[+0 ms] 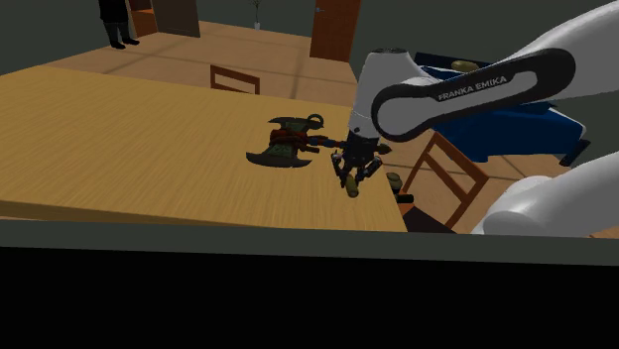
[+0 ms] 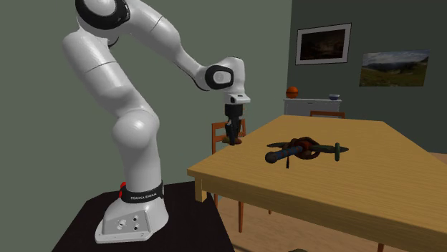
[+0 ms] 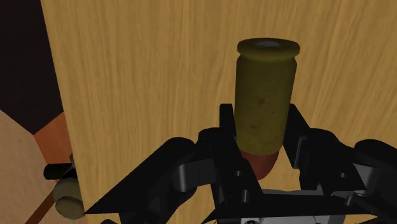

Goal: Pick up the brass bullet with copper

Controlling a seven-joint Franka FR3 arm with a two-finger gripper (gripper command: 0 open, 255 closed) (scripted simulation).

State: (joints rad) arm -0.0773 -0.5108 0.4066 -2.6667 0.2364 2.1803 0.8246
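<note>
Since the gripper [image 3: 261, 143] is closed on the bullet [image 3: 266, 95], its two fingers [image 3: 226, 126] clasping the dull brass case just above the copper-red tip, the step in hand looks to be the lift. The bullet hangs from the hand over the table [image 1: 119, 129], close to the edge on the stand's side. Its flat rimmed base points out sideways and its tip sits back in the hand. In the second exterior view it seems just clear of the top, though I cannot tell the gap for sure. The axe [image 1: 288, 147] lies on the table nearby, apart from the bullet, toward the shoulder view's left.

To lift well, I judge a straight rise is best, with no swing toward the axe. The grip sits near one end of a smooth round case, so most of the length sticks out past the fingers. A jerk or a tilt could let it pivot or slide out. A slow, even rise with the wrist at its present angle, and a squeeze that does not slacken, should serve. The table's edge is close, so a dropped bullet could well roll off to the floor
</note>
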